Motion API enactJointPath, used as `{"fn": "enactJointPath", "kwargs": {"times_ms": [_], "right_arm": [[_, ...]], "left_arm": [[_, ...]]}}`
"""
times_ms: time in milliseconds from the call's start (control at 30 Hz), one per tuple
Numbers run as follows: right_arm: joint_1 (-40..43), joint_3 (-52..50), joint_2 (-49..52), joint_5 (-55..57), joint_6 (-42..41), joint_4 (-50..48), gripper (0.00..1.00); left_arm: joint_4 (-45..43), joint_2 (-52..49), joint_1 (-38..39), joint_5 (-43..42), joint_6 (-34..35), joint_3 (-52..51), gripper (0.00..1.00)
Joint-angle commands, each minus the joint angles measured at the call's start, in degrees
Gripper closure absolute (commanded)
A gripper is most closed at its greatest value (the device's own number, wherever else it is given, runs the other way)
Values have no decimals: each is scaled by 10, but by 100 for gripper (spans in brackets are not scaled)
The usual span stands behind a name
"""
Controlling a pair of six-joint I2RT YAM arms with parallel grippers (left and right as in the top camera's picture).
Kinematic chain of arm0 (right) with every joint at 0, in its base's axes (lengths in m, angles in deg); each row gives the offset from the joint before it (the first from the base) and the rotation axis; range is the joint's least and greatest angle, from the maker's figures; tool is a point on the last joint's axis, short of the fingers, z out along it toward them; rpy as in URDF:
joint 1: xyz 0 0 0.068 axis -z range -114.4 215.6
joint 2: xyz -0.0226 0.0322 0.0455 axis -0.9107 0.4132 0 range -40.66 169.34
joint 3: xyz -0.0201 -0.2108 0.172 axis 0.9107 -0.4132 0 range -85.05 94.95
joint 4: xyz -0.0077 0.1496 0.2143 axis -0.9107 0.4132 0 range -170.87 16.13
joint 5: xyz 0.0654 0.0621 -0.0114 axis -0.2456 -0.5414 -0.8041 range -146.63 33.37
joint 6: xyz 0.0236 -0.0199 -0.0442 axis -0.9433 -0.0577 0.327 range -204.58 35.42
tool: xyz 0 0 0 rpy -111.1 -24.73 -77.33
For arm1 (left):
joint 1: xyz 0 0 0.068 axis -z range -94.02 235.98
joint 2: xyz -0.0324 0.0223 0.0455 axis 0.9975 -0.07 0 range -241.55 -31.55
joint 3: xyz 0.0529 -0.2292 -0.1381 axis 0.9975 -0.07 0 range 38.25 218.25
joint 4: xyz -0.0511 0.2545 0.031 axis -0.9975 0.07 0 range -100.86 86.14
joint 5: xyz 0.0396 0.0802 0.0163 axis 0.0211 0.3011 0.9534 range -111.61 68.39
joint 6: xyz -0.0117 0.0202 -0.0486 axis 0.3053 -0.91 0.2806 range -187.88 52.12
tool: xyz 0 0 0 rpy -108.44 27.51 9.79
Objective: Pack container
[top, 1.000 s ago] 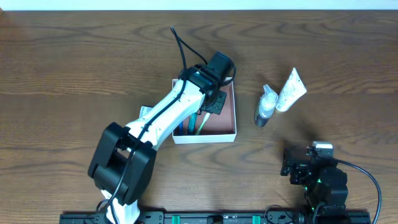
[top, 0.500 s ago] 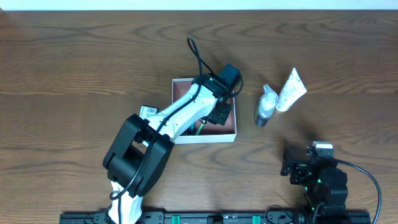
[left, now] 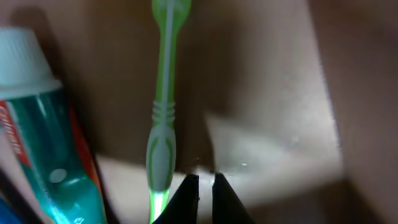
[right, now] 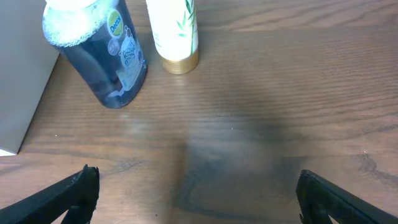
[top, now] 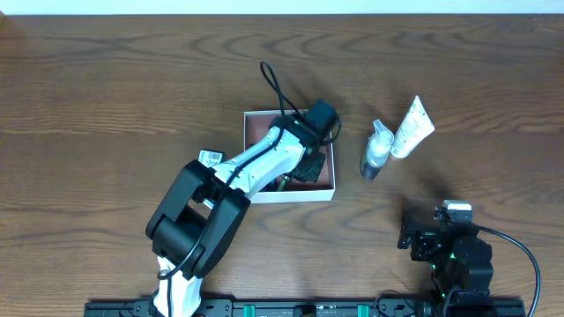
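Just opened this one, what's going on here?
The left gripper is down inside the container, shut and holding nothing, right beside a green toothbrush and a toothpaste tube lying in the box. A blue bottle and a white tube sit on the table to the container's right, not yet packed. The right gripper is open and empty near the front edge.

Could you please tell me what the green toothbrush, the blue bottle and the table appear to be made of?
Green toothbrush: glossy translucent plastic, likely, with a ribbed grey grip that may be rubber.
Blue bottle: clear plastic, probably; blue liquid shows through its wall.
Table: wood or wood-look laminate, matte, with brown grain.
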Motion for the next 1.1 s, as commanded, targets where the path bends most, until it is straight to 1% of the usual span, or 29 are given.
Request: {"fn": "enactJointPath", "kwargs": {"times_ms": [0, 167, 300, 433, 733, 800, 867, 900, 933, 1067], "right_arm": [[0, -1, -2, 0, 0, 2, 1], [0, -1, -2, 0, 0, 2, 1], [0, -1, -2, 0, 0, 2, 1], [0, -1, -2, 0, 0, 2, 1], [0, -1, -2, 0, 0, 2, 1], [0, -1, -2, 0, 0, 2, 1], [0, -1, -2, 0, 0, 2, 1], [0, -1, -2, 0, 0, 2, 1], [0, -1, -2, 0, 0, 2, 1], [0, -1, -2, 0, 0, 2, 1]], "left_arm": [[-10, -1, -1, 28, 7, -9, 90], [-10, -1, -1, 98, 7, -9, 90], [-13, -1, -1, 137, 7, -9, 90], [-15, -1, -1, 152, 7, -9, 90], [-15, 0, -1, 153, 20, -8, 88], [-14, 7, -1, 153, 20, -8, 83], [-9, 21, 0, 152, 20, -7, 83], [-5, 30, 1, 152, 21, -5, 78], [-2, 40, 1, 152, 21, -3, 75], [8, 90, 5, 145, 24, 0, 68]]}}
